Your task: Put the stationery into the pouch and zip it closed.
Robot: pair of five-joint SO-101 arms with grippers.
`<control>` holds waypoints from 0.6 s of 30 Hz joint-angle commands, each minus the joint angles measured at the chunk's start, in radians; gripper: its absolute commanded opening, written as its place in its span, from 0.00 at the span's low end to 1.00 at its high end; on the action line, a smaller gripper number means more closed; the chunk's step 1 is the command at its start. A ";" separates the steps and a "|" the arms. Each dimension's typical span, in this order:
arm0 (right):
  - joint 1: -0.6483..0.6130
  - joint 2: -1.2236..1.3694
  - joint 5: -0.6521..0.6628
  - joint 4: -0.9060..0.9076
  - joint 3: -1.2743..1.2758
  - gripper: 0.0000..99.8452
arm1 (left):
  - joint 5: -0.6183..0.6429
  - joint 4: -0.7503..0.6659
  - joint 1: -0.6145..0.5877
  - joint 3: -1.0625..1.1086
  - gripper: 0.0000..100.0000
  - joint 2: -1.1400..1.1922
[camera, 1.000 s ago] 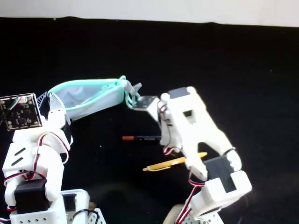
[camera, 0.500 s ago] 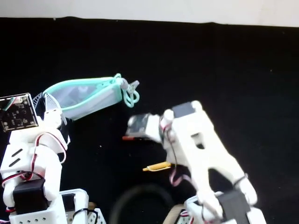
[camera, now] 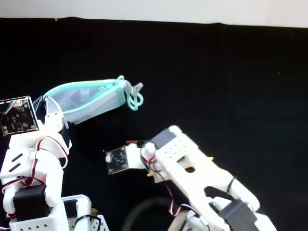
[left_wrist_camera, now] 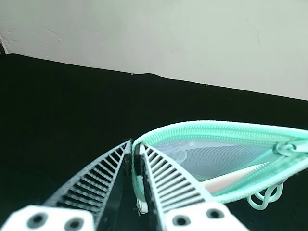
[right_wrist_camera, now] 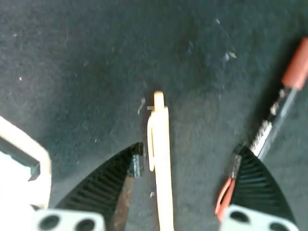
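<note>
Black cloth covers the counter (camera: pixel 231 72), with a plain pale wall (camera: pixel 192 9) behind it. From where I stand, the mint-green pouch (camera: pixel 86 101) is off to the left side, lifted clear of the cloth by one end. Its mouth gapes open and its zip pull (camera: pixel 134 98) dangles from the far end. The left gripper (left_wrist_camera: pixel 134 149) is pinched tight on the pouch's rim at the near end. I take it the pouch is held up and slanted like this so the opening faces across the counter and something can be slid in. A pale stick-like thing (left_wrist_camera: pixel 231 180) already lies inside; I cannot tell what it is.

Two pieces of stationery remain on the cloth nearer the front. The yellow pen (right_wrist_camera: pixel 161 159) lies flat, and the red-capped pen (right_wrist_camera: pixel 279 106) is a little apart from it and angled away.

The right gripper (right_wrist_camera: pixel 187 156) hangs low over them with its jaws spread wide, holding nothing. The yellow pen sits between its fingers, close to one of them, and the red-capped pen runs just beside the other. That straddle looks like a set-up to close on the yellow pen. The zip cannot sensibly be closed until both pens are in.
</note>
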 commanded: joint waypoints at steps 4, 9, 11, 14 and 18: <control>-0.048 0.134 0.014 -0.116 -0.008 0.29 | 0.003 0.005 -0.010 0.039 0.01 0.016; -0.047 0.213 0.014 -0.150 -0.008 0.29 | 0.003 0.006 -0.010 0.039 0.01 0.016; -0.045 0.231 0.014 -0.159 -0.008 0.29 | 0.003 0.006 -0.010 0.039 0.01 0.016; -0.039 0.245 0.014 -0.188 -0.002 0.29 | 0.003 0.006 -0.010 0.041 0.01 0.016; -0.033 0.246 0.014 -0.211 -0.002 0.25 | 0.003 0.006 -0.010 0.041 0.01 0.016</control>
